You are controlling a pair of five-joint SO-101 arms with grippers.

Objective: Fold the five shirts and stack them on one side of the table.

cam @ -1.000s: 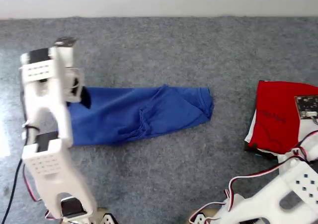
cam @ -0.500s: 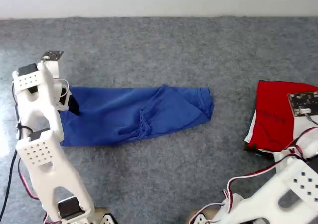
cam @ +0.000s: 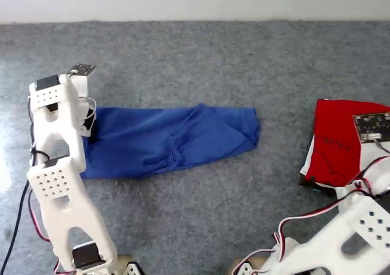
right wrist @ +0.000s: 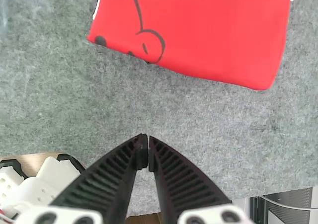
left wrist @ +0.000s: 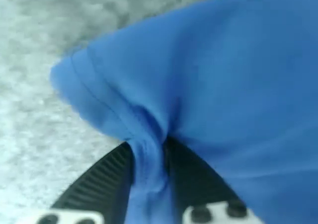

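Between the left jaws, one bunched edge of blue shirt

We take this for a robotics lab bench: a table covered in grey felt, a bare white wall along the top, and the white left arm and right arm at the bottom corners, trailing loose wires.

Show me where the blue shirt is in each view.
High view: the blue shirt lies left of centre on the grey mat, its left end in the left gripper.
Left wrist view: it is close up, a fold pinched between the fingers.
Right wrist view: faces the red shirt, away from it.
Shared landmark: the grey mat, in all three.
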